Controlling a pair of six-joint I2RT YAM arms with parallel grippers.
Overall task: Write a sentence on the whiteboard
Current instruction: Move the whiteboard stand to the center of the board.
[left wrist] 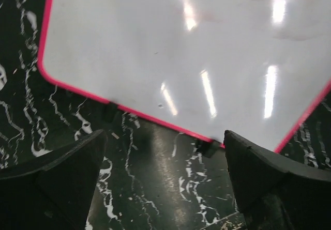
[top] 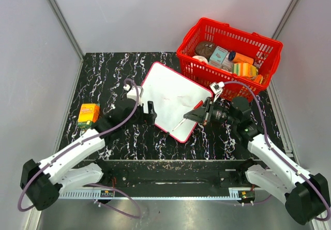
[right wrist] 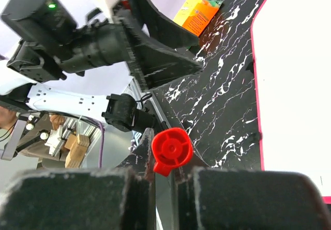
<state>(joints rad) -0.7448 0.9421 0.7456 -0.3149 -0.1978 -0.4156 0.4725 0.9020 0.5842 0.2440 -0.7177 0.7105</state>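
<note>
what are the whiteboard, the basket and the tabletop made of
Whiteboard: glossy white coated face, shown by sharp lamp streaks; its red frame looks plastic. Basket: red moulded plastic, judging by its open lattice walls. Tabletop: black with white veins, marble-look, possibly only a printed sheet.

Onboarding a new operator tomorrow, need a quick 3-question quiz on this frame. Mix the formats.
1. True or false: the right gripper is shut on a marker.
2. Where does the orange box lie? A) in the red basket B) on the table, on the left arm's side of the whiteboard C) on top of the whiteboard
3. Fill in: the left gripper is ___ (open or shut) and holds nothing.
Key: 1 true; 2 B; 3 open.
</note>
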